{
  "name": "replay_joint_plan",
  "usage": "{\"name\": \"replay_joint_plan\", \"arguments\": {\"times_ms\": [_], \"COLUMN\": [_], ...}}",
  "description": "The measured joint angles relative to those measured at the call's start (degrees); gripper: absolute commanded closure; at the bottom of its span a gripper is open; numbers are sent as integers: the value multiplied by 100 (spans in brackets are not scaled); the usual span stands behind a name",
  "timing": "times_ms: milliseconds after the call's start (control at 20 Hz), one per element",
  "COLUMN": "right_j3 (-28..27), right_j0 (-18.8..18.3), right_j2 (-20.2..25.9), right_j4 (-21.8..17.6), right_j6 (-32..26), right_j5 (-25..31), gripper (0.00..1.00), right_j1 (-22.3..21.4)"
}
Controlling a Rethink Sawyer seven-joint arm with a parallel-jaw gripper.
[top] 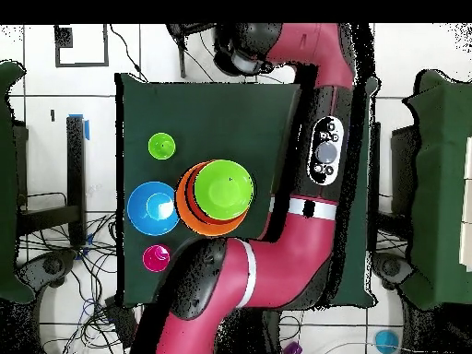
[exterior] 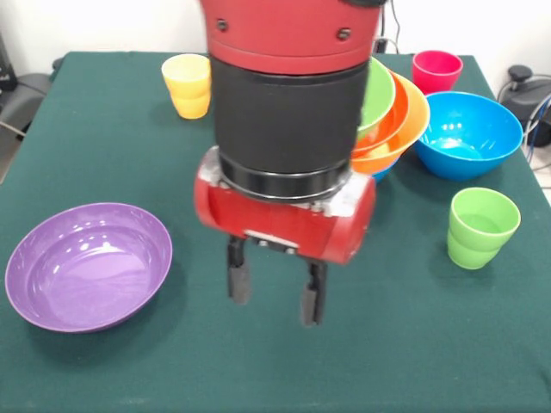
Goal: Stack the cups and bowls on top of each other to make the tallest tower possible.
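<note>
Green felt covers the counter (exterior: 103,155). My pincer (exterior: 275,288) hangs open and empty above it. The tower (exterior: 392,116) leans behind my arm: lime green, orange-red and yellow-orange bowls nested. Left to stack, I judge: the purple bowl (exterior: 86,265), blue bowl (exterior: 469,133), and the yellow cup (exterior: 187,84), red-pink cup (exterior: 436,70) and light green cup (exterior: 480,227).

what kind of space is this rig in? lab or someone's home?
Most likely a robotics lab or test cell. A green cloth-covered table holds only plastic test props, such as the purple bowl and yellow cup. The overhead view shows loose cables on a tiled floor around it.
</note>
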Motion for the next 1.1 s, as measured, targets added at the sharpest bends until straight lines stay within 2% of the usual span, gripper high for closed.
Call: {"name": "replay_joint_plan", "arguments": {"times_ms": [150, 400, 500, 900, 1100], "right_j3": [-121, -193, -205, -230, -231], "right_j0": [-204, -472, -539, -955, -1055], "right_j2": [455, 913, 1034, 1956, 2252], "right_j4": [-348, -765, -869, -1759, -2023], "right_j6": [-491, -963, -1041, -1274, -1281], "right_j5": [90, 203, 228, 324, 380], "gripper": [0, 0, 0, 0, 0], "right_j1": [32, 77, 89, 207, 261]}}
